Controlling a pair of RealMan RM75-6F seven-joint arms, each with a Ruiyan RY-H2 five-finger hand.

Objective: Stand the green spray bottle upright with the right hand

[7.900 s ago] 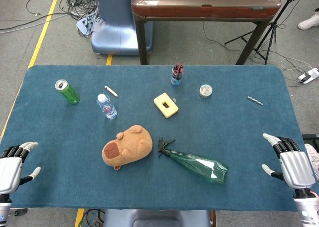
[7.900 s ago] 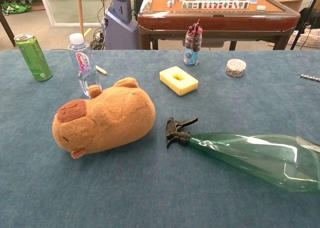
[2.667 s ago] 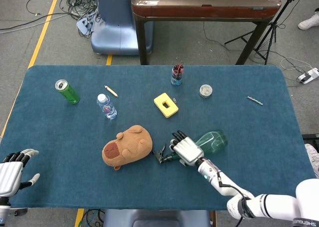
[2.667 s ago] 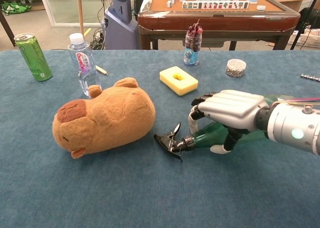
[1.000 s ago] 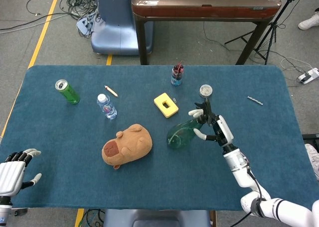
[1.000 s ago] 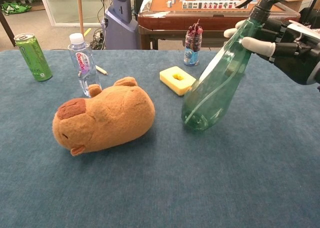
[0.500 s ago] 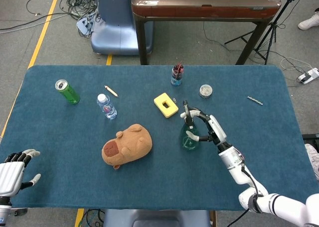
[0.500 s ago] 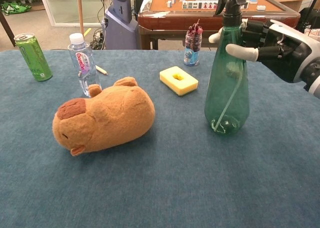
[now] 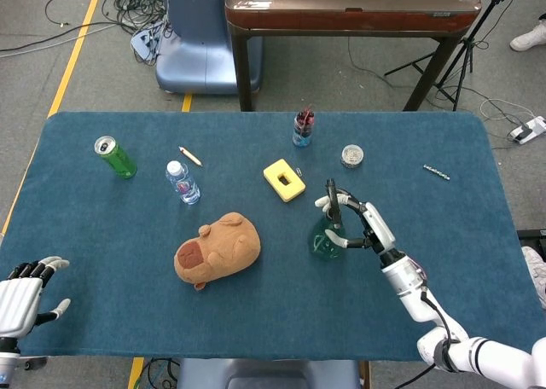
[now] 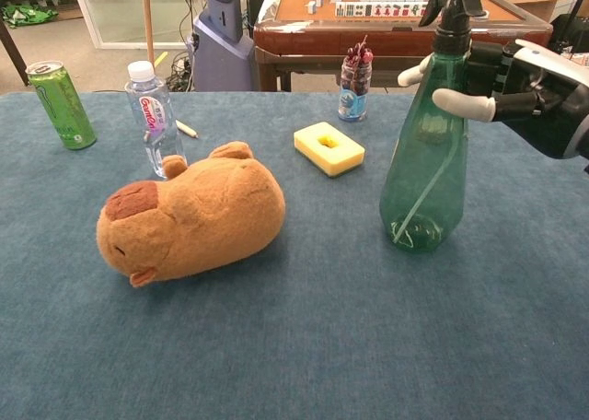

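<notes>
My right hand (image 10: pixel 515 79) grips the neck of the spray bottle (image 10: pixel 425 162), which stands slightly tilted mid-table (image 9: pixel 426 261). Just beside it lie one plush toy (image 10: pixel 189 219) and one yellow sponge (image 10: pixel 329 147). My left hand (image 9: pixel 21 297) hangs released off the near-left corner.

The blue cloth-covered counter (image 9: pixel 128 227) carries a brown plush capybara (image 9: pixel 217 250), green drink can (image 9: pixel 114 157), clear water bottle (image 9: pixel 182 182), yellow sponge block (image 9: pixel 284 179) and green translucent spray bottle (image 10: pixel 425 162).
</notes>
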